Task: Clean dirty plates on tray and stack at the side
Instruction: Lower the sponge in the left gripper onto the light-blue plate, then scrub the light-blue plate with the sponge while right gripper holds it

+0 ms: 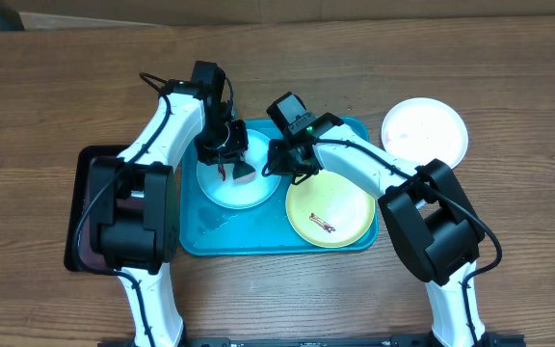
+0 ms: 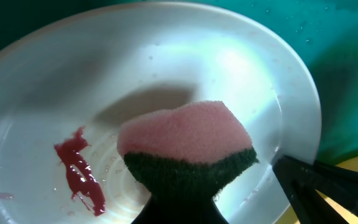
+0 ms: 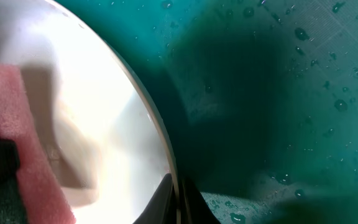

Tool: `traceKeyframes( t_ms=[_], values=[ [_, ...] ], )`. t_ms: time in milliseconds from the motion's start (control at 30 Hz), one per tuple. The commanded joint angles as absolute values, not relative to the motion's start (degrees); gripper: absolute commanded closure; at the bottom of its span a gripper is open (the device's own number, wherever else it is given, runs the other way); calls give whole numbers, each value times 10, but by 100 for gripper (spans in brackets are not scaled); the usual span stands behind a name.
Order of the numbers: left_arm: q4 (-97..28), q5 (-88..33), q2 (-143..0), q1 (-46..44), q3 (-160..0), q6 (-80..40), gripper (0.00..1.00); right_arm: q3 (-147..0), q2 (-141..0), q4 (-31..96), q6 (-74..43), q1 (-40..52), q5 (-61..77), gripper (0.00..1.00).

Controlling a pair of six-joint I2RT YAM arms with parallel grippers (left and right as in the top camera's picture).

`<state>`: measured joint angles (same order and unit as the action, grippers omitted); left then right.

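Observation:
The pale blue plate [image 1: 222, 190] lies on the left half of the teal tray [image 1: 258, 241] and carries a red smear [image 2: 79, 174]. My left gripper [image 1: 231, 160] is shut on a pink sponge with a dark green scrub side [image 2: 185, 134], held against the plate [image 2: 166, 56] beside the smear. My right gripper [image 1: 282, 164] is shut on this plate's right rim, which runs between its fingers [image 3: 178, 198]. The yellow-green plate [image 1: 330, 210], smeared brown-red, lies on the tray's right half. The white plate [image 1: 424, 130] sits on the table to the right of the tray.
A dark maroon-black tray [image 1: 83, 207] lies left of the teal tray, partly under my left arm. Water drops dot the teal tray floor [image 3: 278, 93]. Bare wooden table [image 1: 85, 77] surrounds the trays.

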<state>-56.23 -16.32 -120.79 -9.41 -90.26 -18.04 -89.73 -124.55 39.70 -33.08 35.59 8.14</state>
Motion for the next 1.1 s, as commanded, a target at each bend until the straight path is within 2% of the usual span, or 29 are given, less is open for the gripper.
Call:
traceKeyframes(
  t_ms=[0, 67, 100, 167, 200, 567, 700, 833, 900, 1000, 1067],
  values=[
    [-565, -153, -1215, -98, -901, -185, 96, -890, -1245, 396, -337, 352, 72, 96],
    [-565, -153, -1215, -98, -901, -185, 93, -890, -1245, 396, -337, 352, 72, 96],
    [-566, -152, -1215, -98, -901, -185, 88, -890, -1245, 396, -337, 352, 72, 96],
    [-566, -152, -1215, -98, -901, -184, 71, -890, -1245, 396, -337, 352, 72, 96],
    [-566, -152, -1215, -98, -901, -184, 68, -890, -1245, 396, -337, 352, 72, 96],
    [-567, -149, -1215, -98, -901, -184, 68, -890, -1245, 396, -336, 352, 72, 96],
    [-567, -144, -1215, -98, -901, -184, 77, -890, -1245, 396, -336, 352, 72, 96],
    [-567, -144, -1215, -98, -901, -184, 80, -890, -1245, 395, -336, 352, 71, 96],
    [-567, -143, -1215, -98, -901, -184, 79, -890, -1245, 395, -336, 352, 72, 96],
    [-567, -142, -1215, -98, -901, -184, 68, -890, -1245, 395, -331, 352, 72, 96],
    [-568, -128, -1215, -98, -901, -184, 67, -890, -1245, 396, -330, 352, 72, 96]
  ],
)
